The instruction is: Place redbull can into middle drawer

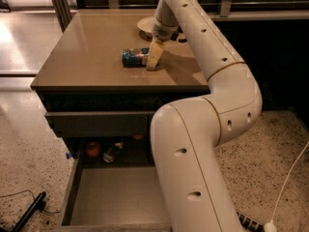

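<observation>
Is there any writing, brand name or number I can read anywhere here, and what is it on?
No text here can be read.
The redbull can, lying on the cabinet top at the gripper: blue and silver patches, lettering cannot be made out.
Robot arm: only dark dots, no writing.
Open middle drawer: no label.

Speckled terrazzo floor (277,144) surrounds a brown cabinet (96,66), seemingly wooden.
</observation>
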`<control>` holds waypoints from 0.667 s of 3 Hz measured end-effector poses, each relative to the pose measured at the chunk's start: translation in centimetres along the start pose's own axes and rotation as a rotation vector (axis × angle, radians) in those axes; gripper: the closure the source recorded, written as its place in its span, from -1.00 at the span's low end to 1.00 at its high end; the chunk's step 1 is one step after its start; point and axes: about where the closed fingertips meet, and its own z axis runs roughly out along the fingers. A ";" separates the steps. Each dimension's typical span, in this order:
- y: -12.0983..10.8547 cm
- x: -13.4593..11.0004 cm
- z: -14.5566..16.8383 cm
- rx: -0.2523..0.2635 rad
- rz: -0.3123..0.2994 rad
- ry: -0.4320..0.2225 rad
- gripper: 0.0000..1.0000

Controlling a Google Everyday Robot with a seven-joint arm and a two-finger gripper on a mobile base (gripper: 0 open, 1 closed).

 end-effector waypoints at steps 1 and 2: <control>0.0 0.0 0.0 0.000 0.000 0.000 0.28; 0.0 0.0 0.0 0.000 0.000 0.000 0.90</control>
